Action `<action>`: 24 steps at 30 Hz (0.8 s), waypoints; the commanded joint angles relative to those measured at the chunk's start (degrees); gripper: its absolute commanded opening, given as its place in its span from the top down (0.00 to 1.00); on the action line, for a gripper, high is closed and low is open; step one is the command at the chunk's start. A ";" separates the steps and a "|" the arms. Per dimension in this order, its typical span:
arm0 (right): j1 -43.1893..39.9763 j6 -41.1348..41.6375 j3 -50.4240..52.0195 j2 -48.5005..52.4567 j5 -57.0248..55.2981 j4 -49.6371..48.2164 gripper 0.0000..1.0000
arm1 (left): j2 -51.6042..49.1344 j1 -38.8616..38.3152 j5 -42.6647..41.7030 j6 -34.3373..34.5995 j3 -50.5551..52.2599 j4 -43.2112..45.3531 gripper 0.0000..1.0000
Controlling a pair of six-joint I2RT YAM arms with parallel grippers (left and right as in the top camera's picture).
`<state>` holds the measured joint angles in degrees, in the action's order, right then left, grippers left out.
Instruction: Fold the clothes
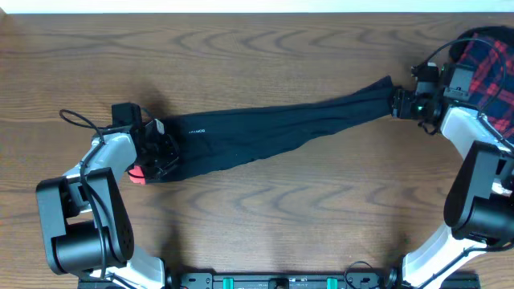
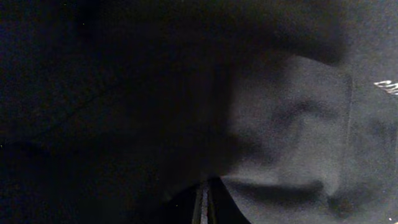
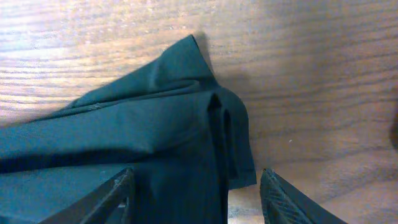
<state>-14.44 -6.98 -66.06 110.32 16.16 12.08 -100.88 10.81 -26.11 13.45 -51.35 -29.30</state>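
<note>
From overhead, the black trousers (image 1: pixel 265 132) lie stretched in a long band across the wooden table (image 1: pixel 257 48), waist end to the left and leg end up to the right. The left gripper (image 1: pixel 163 150) sits on the waist end with its fingers pressed together on the fabric. A bit of the red-orange waistband edge (image 1: pixel 138 172) bulges out just below it. A small white print (image 1: pixel 197 132) shows on the cloth near that gripper. The right gripper (image 1: pixel 399 104) is at the narrow leg end, and from this height its opening cannot be judged. A red-and-black plaid garment (image 1: pixel 486 60) lies behind the right arm at the table's far right corner, apart from the trousers.

In the left wrist view dark fabric fills almost everything, right up against the camera. A paler grey fold of the trousers (image 2: pixel 298 130) shows at right, with the white print (image 2: pixel 388 86) at the edge. The fingers themselves cannot be made out.

In the right wrist view the right gripper (image 3: pixel 196 186) stands spread. Its two fingers (image 3: pixel 115 199) straddle the folded hem of the trousers (image 3: pixel 155 130), which lies flat on the table (image 3: pixel 311 62). One finger is over the cloth, and the other is clear of it with bare wood between.
</note>
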 commanded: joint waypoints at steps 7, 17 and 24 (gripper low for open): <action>0.17 -1.46 -0.68 1.90 0.39 -0.85 0.43 | -3.37 -0.50 7.28 -0.74 1.99 1.20 0.93; 0.22 -1.42 -0.68 1.90 2.12 -0.59 0.83 | -3.37 -0.50 7.32 -0.74 1.99 1.42 0.93; 0.15 0.42 -0.68 1.40 2.25 2.10 0.99 | -3.37 -0.50 7.32 -0.74 1.99 1.40 0.93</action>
<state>-14.44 -7.88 -66.06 111.20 17.56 13.19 -100.86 10.74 -25.96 13.45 -51.35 -29.26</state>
